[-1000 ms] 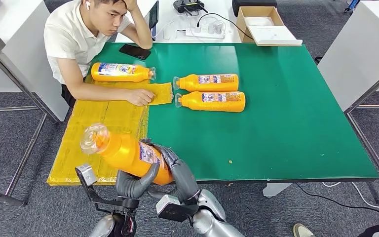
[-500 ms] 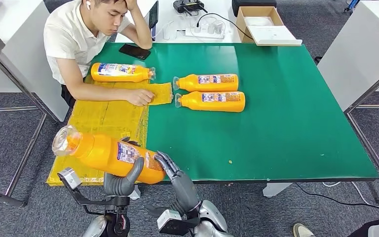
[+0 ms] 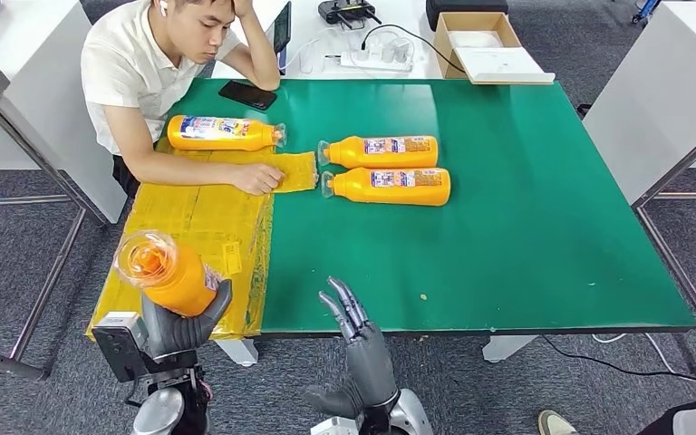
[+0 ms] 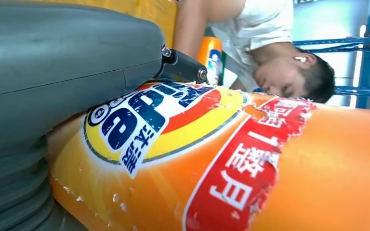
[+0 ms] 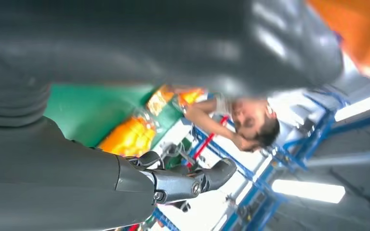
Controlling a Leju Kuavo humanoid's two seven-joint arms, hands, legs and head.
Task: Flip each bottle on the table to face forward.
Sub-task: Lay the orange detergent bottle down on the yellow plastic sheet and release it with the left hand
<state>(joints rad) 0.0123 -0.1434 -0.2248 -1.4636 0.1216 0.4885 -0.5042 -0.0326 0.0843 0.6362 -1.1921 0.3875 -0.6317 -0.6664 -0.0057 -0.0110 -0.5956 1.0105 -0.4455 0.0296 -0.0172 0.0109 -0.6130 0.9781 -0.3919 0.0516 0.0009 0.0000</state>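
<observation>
1. Grey carpet floor [image 3: 18, 272] all round, white desks at the sides, and a green table [image 3: 526, 199] in the middle with yellow padding [image 3: 190, 227] laid over its left part.
2. Nearest us, the left hand [image 3: 177, 326] grips an orange bottle [image 3: 165, 272] off the table's near left corner, above the edge of the padding, clear cap end tipped up toward the camera. The left wrist view has its label right up against the grey index finger.
3. Just to its right, the right hand [image 3: 358, 335] stands at the near table edge, holding nothing, fingers [image 3: 344, 304] straight and slightly spread, pointing up over the green.
4. Mid-table, two orange bottles lie on their sides, parallel and just beside each other: the near bottle [image 3: 390, 186] and the far bottle [image 3: 381, 151], both caps to the left.
5. Left of those, a fourth bottle [image 3: 222, 132] lies at the padding's far edge, cap to the right.
6. A person [image 3: 145, 63] sits at the far left corner, one forearm resting on the padding, that hand [image 3: 258, 178] flat on it.
7. Behind, a black phone [image 3: 247, 93] on the green, and a cardboard box [image 3: 485, 41] on the white desk beyond.
</observation>
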